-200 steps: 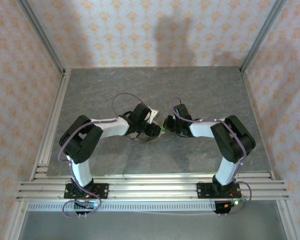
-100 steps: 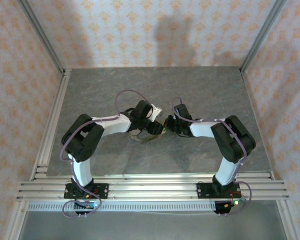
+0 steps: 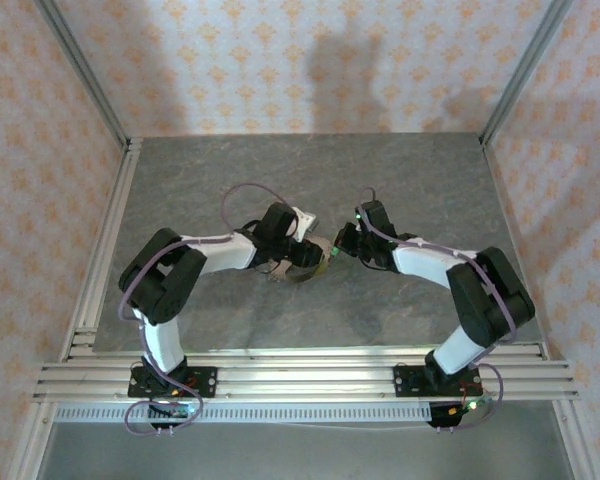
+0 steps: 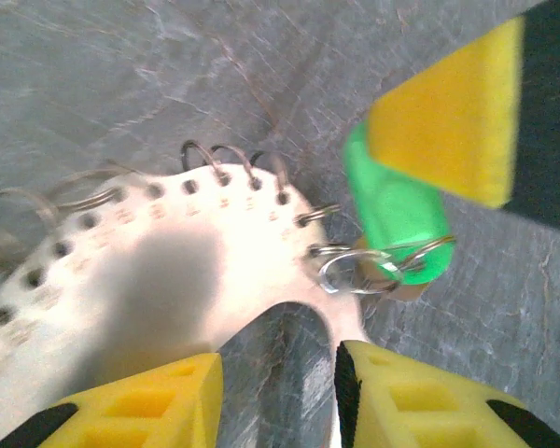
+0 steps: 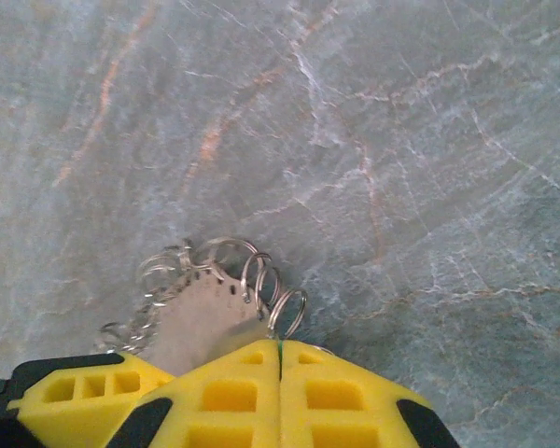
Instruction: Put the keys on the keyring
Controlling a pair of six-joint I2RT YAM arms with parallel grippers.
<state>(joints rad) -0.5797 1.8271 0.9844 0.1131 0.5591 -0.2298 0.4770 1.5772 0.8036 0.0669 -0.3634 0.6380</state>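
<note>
1. The right gripper (image 3: 338, 250) meets the left gripper (image 3: 305, 258) over the middle of the grey table (image 3: 430, 180).
2. In the right wrist view the right gripper's (image 5: 280, 359) yellow pads are pressed flat together, with only a hairline seam between them. A sliver of green shows at the top of that seam.
3. From the left wrist view, one of the right gripper's yellow pads (image 4: 443, 112) sits on the upper end of the key's (image 4: 392, 210) green head, so that gripper is pinching the key.
4. The key (image 3: 332, 256) hangs just beside the keyring's (image 4: 168, 252) rim. A small wire loop (image 4: 359, 275) on that rim overlaps the lower end of the green head. I cannot tell whether it passes through it.
5. The left gripper's (image 4: 275, 369) pads stand apart, with bare table showing in the gap.
6. The keyring's pale, hole-edged band reaches both of those pads. I cannot tell whether they are clamping it.
7. In the right wrist view the keyring (image 5: 201, 313) lies just ahead of the closed pads.
</note>
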